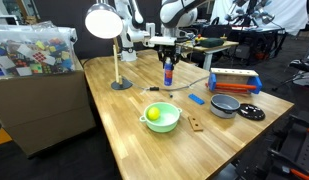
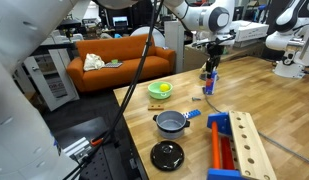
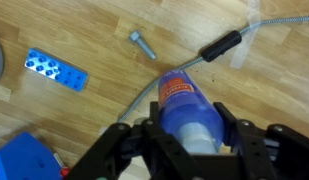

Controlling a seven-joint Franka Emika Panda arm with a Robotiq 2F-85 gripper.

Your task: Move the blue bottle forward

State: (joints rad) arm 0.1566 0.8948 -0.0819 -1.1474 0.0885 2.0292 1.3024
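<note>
Over table (image 1: 124, 120), arm (image 1: 177, 12) reaches down, fingers (image 3: 232, 140) clamp blue bottle (image 1: 167, 72)

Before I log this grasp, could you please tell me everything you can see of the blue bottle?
The bottle is small and slim and looks like plastic, with a blue body, a white upper part and a reddish band lower down. It is held upright above the middle of the wooden table, beside a grey cable. The gripper reaches it from above, its fingers clamping the upper blue body on both sides. The base is lifted off the table.
</note>
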